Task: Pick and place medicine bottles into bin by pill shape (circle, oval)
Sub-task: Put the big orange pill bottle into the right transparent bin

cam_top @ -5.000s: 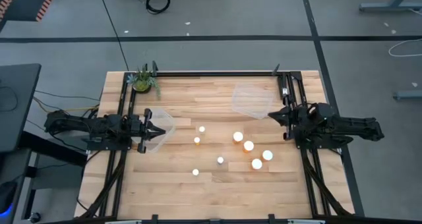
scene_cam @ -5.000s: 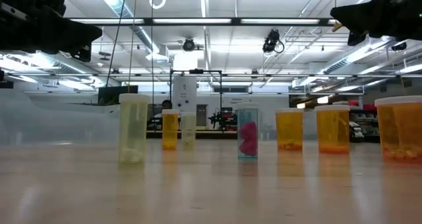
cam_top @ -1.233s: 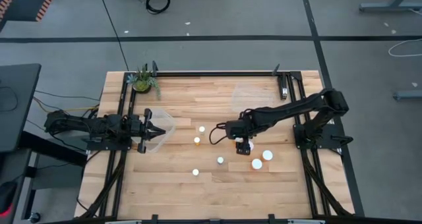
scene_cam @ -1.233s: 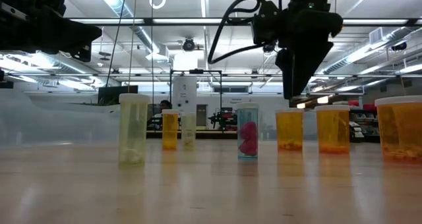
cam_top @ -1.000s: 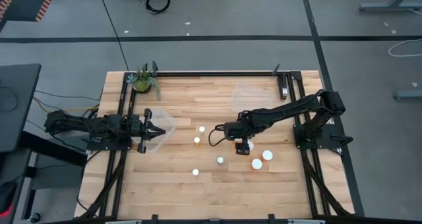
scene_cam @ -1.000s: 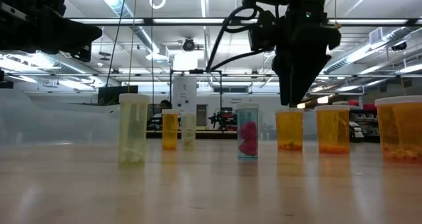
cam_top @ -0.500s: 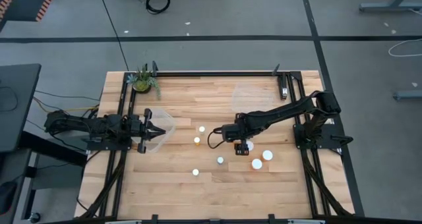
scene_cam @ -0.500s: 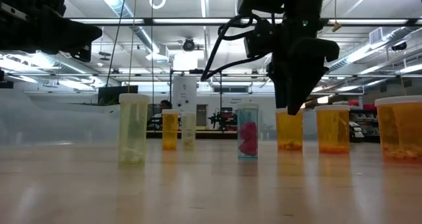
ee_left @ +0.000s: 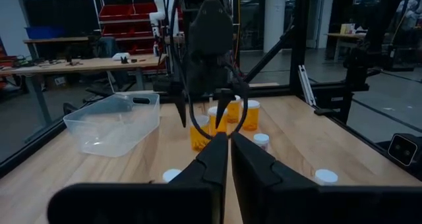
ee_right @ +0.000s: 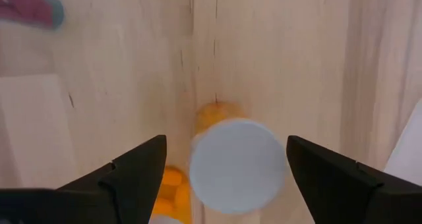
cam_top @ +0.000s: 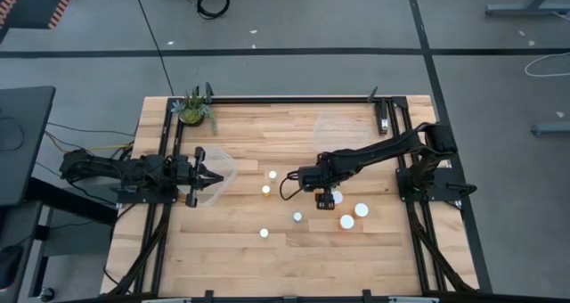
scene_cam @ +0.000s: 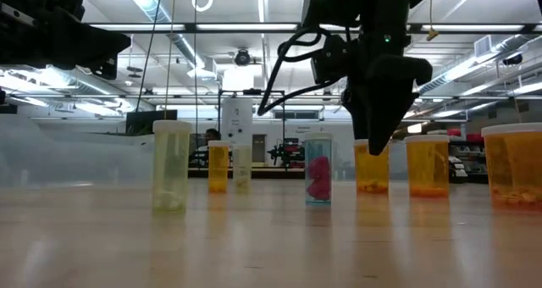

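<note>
The right gripper point(ee_right: 224, 168) hung straight over an orange bottle point(ee_right: 236, 163) in the middle of the table point(cam_top: 267, 254), its fingers spread wide, one on each side of the white cap and touching nothing yet. From above, that arm reached in from the right edge and covered the bottle it was aiming at. A second orange bottle point(cam_top: 337, 197) stood just beside it, and two more point(cam_top: 346, 221) sat near, toward the front edge.

That crowding looked like the main danger to me. If the gripper came down a little off centre, a finger could land on the cap instead of passing it, or catch the neighbour and tip it, and a round bottle on its side would roll across the wood. The small white bottles point(cam_top: 297, 217) stood farther off and seemed safe.

The left gripper point(cam_top: 215, 176) waited pinched shut at the left edge, over the clear bin point(cam_top: 223, 165) there. The other clear bin point(cam_top: 338, 135) lay toward the back right, close to the right arm's own path, so a careless swing with a loosely held bottle might knock it.
</note>
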Robot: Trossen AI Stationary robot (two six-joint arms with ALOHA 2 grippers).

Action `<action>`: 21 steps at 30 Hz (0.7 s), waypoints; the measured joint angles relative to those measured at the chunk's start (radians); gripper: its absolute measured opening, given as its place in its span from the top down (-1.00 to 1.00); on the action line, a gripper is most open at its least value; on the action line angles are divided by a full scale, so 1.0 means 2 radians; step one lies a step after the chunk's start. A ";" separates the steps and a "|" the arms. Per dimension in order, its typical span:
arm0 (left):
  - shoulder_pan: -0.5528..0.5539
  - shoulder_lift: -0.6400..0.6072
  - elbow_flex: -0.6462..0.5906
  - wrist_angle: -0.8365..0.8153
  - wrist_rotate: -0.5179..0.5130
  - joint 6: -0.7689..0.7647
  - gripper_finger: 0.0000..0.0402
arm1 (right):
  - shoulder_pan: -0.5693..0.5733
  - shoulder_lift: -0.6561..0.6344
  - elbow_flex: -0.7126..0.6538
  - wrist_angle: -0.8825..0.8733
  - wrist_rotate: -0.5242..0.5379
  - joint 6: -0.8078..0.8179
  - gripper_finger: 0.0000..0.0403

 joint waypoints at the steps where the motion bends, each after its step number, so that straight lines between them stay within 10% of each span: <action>1: 0.000 0.000 0.000 0.000 0.000 0.000 0.86 | 0.001 0.002 0.000 0.002 0.000 0.000 -0.56; 21: 0.000 0.000 0.000 0.000 0.000 0.000 0.85 | -0.008 0.013 0.000 0.003 -0.001 -0.008 -0.07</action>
